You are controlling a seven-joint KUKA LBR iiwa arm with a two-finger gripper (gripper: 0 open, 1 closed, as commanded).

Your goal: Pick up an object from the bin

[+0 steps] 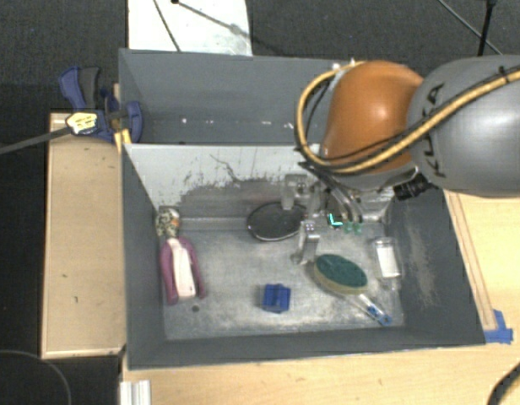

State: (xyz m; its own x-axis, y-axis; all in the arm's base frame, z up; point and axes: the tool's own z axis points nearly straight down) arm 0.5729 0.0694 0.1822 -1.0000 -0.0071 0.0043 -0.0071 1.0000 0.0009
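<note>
A: Any readable writing in there?

B: Just dark lettering on the grey arm (435,169), too cut off to read. Scuffed grey bin (437,277): blue block (276,298) up front, green oval brush (339,272) right of middle, claw (309,245) just beside it. Can't tell how open it is. Dark disc (273,223) further back.

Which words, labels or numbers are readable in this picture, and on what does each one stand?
Arm: dark lettering near the orange cover, cut off and blurred; not readable.
Things in the bin: no text that can be read.
</note>
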